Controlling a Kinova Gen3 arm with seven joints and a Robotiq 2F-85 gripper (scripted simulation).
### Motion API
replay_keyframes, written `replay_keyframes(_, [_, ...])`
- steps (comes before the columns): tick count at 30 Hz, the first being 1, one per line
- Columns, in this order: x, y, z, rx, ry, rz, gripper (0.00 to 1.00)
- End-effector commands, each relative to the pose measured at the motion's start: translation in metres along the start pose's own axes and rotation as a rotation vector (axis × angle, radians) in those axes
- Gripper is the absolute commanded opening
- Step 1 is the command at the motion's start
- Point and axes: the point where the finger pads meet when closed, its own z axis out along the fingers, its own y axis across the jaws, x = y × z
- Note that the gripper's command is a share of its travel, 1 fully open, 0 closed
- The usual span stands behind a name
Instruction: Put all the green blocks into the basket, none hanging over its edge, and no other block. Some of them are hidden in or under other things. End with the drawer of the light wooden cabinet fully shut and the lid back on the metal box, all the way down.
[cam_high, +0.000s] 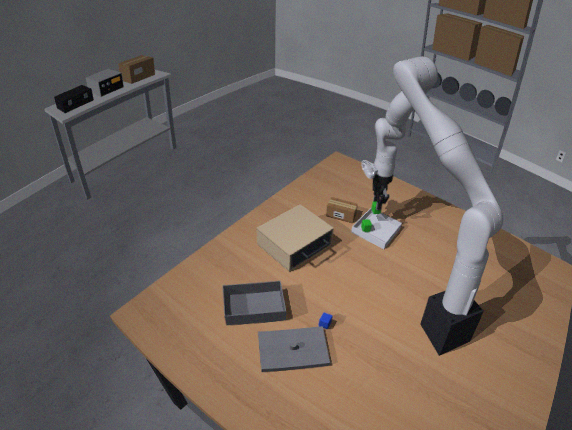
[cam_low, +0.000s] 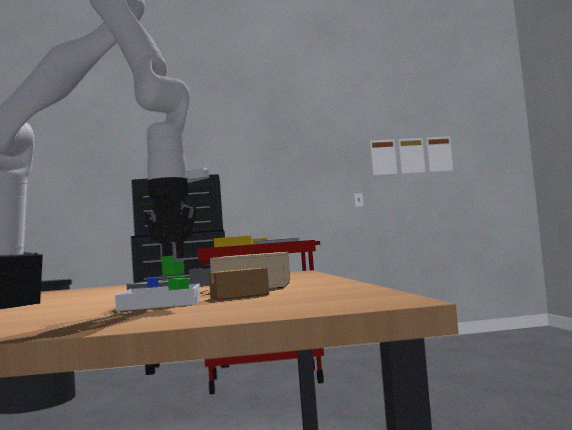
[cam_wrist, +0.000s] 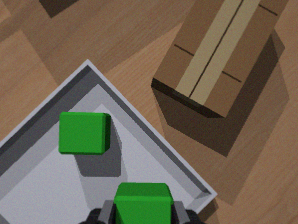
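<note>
Light wooden cabinet (cam_high: 295, 229) (cam_low: 250, 260), matte, boxy, ctr of top view; drawer looks partly open. White shallow basket (cam_high: 385, 243) (cam_low: 157, 301) (cam_wrist: 150, 131), right of ctr, w/ one green cube (cam_high: 366, 225) (cam_low: 178, 284) (cam_wrist: 82, 133) inside. My black gripper (cam_high: 379, 207) (cam_low: 172, 252) (cam_wrist: 143, 212) grips a 2nd green block (cam_high: 375, 207) (cam_low: 173, 265) (cam_wrist: 143, 202) above basket; early release risks rim overhang.

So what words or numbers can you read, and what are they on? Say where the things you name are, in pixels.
No text can be read.
Small brown box (cam_high: 336, 209): a white label, too small to read.
Three wall sheets (cam_low: 384, 160): colored bars on top, no readable words.
Boxy device with orange patch (cam_high: 104, 80): markings too blurred.
</note>
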Motion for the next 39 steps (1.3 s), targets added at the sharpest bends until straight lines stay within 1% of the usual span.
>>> replay_keyframes(1, [0.0,0.001,0.004,-0.002,0.001,0.0,0.1])
replay_keyframes(13, [0.0,0.001,0.025,-0.002,0.001,0.0,0.1])
replay_keyframes(28, [0.0,0.001,0.039,-0.002,0.001,0.0,0.1])
replay_keyframes(39, [0.001,0.001,0.044,-0.002,0.001,0.0,0.1])
